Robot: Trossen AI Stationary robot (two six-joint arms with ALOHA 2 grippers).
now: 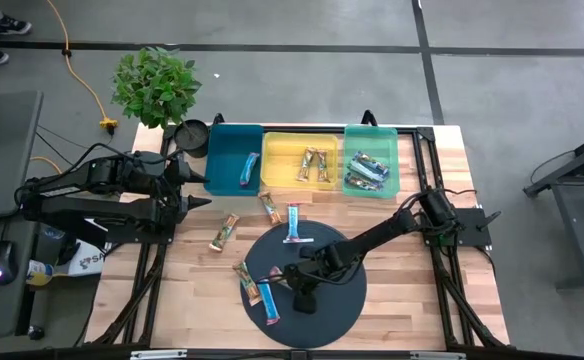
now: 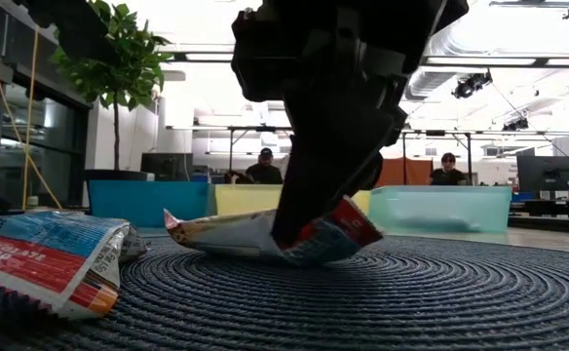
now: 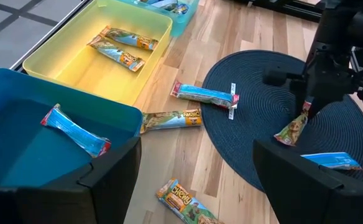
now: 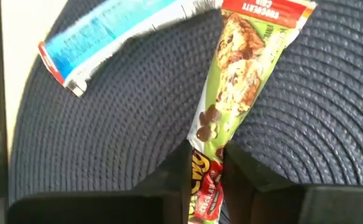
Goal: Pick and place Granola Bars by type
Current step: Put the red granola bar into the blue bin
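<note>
The right pincer (image 4: 206, 171) is closed on the middle of a tan-brown granola bar (image 4: 234, 93) lying on the dark round mat (image 1: 342, 290), while the left pincer (image 1: 204, 185) waits, fingers parted, beside the teal tray (image 1: 234, 135)

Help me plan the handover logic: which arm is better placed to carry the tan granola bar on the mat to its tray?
Right. The right gripper already pinches the tan granola bar on the round mat; the left gripper waits beside the teal tray.
</note>
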